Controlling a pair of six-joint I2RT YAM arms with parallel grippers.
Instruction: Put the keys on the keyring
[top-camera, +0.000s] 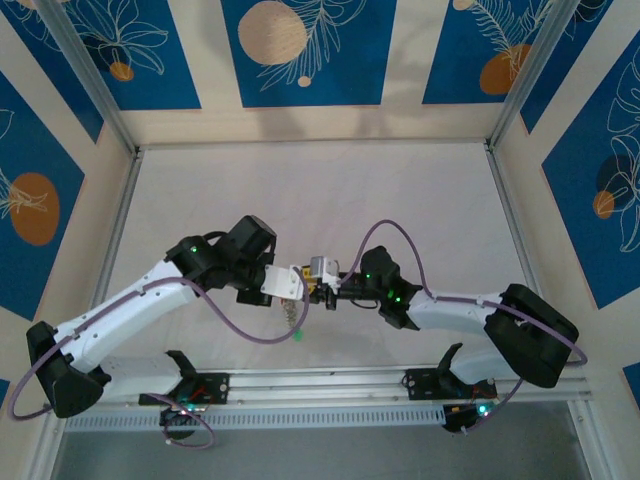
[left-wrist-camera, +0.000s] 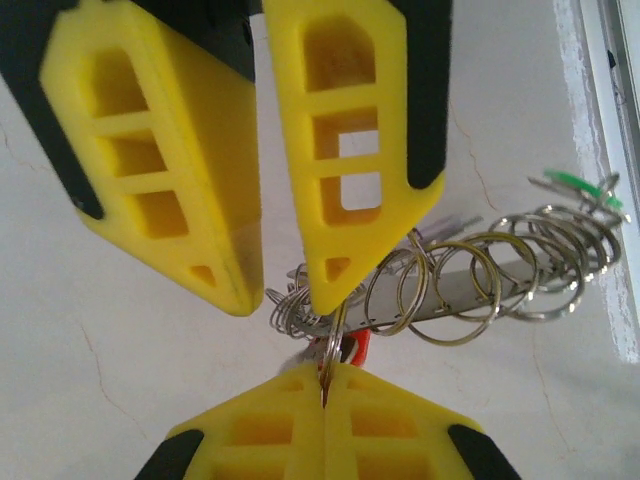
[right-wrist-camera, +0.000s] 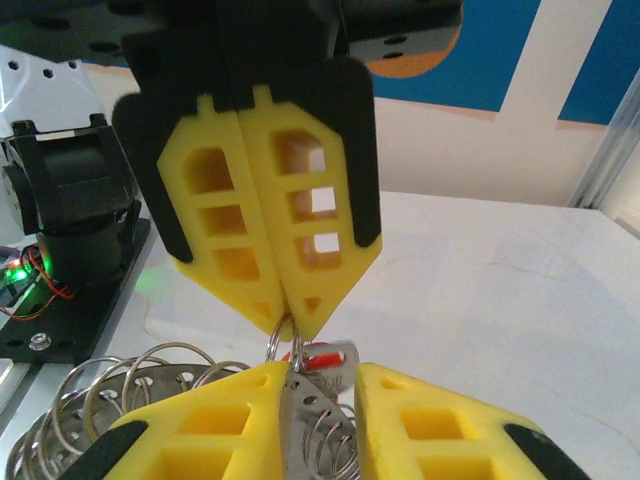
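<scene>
**A:** Start on the left. What is the left gripper doing?

**B:** The left gripper (left-wrist-camera: 325, 385) is closed tight, its yellow pads pressed together with no gap. It pinches the keyring (left-wrist-camera: 455, 300) by a thin loop at one end.

**A:** And where does the keyring sit?

**B:** In the top view it is below the spot where the two grippers meet, in front of the arm bases. From the left wrist it reads as a bunch of silvery wire loops strung side by side, trailing away to the right over the white table (left-wrist-camera: 100, 350). I cannot tell whether its far end rests on the surface.

**A:** Any keys on it?

**B:** A green tag (left-wrist-camera: 575, 182) shows at the far end of the bunch. A red tag (right-wrist-camera: 322, 354) sits just under the pinched loop, and beside it is a flat metal key (right-wrist-camera: 305, 410).

**A:** Now the right side.

**B:** The right gripper (right-wrist-camera: 322, 385) faces the left one tip to tip, very close. Its jaws stand a little apart, a narrow gap. The key lies beyond that gap, and both pads are clear of it. So the key is not between the fingers.

**A:** And the right arm?

**B:** It reaches in from the right, its purple cable (top-camera: 400, 240) arching above it.
</scene>
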